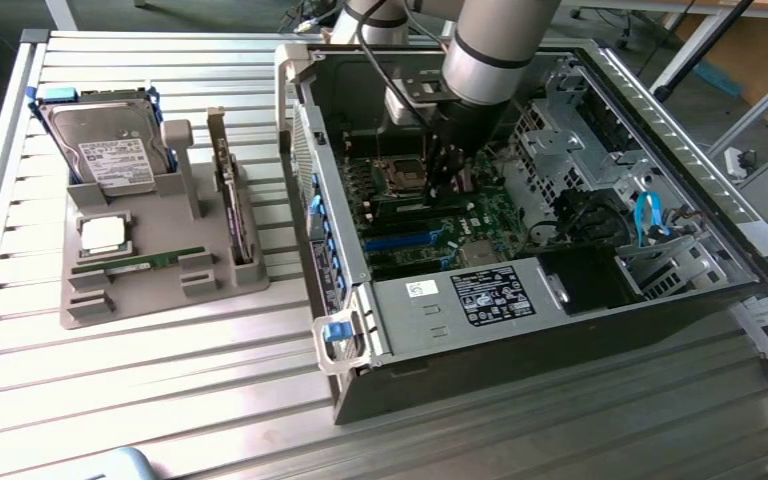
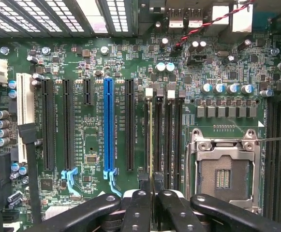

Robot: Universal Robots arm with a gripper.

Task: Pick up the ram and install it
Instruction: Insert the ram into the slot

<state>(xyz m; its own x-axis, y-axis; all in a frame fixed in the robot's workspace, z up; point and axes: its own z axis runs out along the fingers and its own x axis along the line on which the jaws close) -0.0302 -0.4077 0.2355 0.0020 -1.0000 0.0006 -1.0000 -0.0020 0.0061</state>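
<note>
Green and thin, seen edge-on, the ram stands in a memory slot of the motherboard, at 9 o'clock of the empty processor socket. The pincer is narrowed onto the stick's near end, gripping it inside the computer case.

Ram edge-on between the pincer fingers (its chips hidden), lower end behind them.

Tool low, fingers nearly together
</note>
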